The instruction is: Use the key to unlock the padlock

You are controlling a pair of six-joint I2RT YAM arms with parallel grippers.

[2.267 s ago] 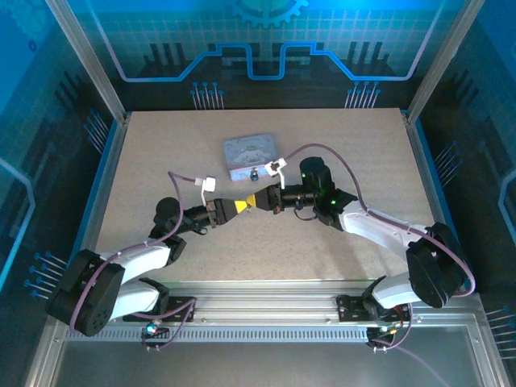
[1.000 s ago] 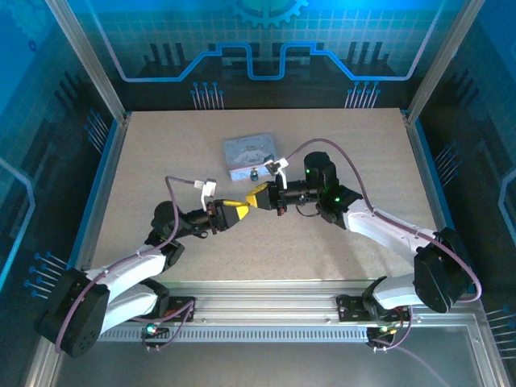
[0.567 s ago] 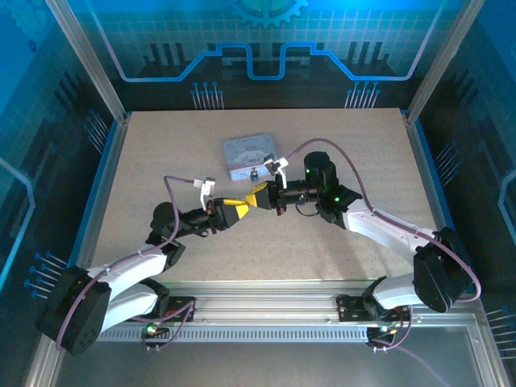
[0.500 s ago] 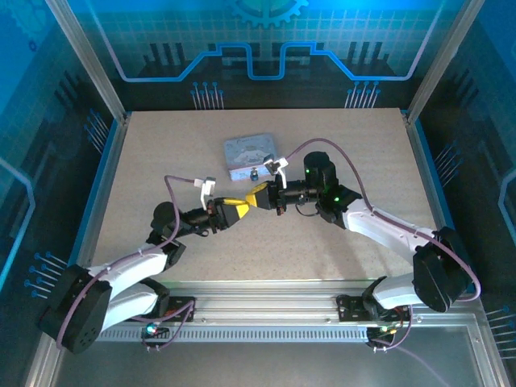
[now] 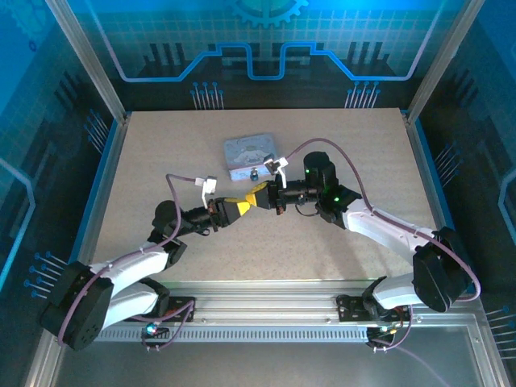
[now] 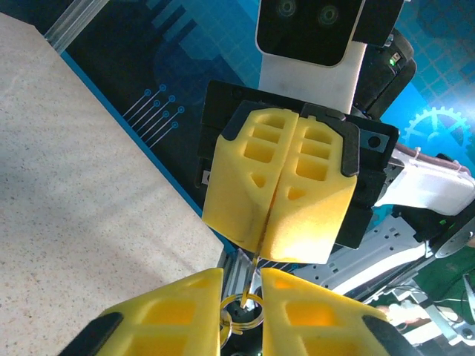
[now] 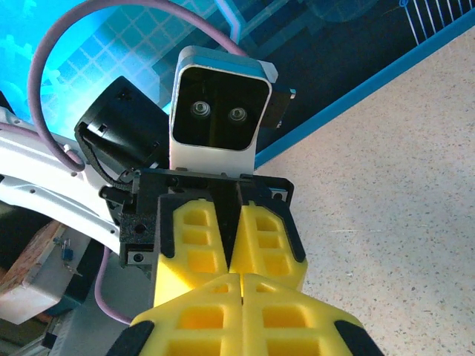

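The left gripper (image 6: 241,278) is narrow around the key's (image 6: 257,268) ring (image 6: 249,306), I cannot tell if it pinches, the right gripper (image 6: 264,248) at its 2 o'clock squeezes the key, and far at 12 o'clock the padlock (image 5: 253,172) sits by the tin's (image 5: 250,151) 6 o'clock edge.

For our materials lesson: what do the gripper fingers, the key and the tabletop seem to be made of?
Fingers: matte yellow plastic, judging by moulded pockets. Key: thin, dark, probably metal; its ring glints. Tabletop: speckled beige, matte, perhaps laminate or stone composite.
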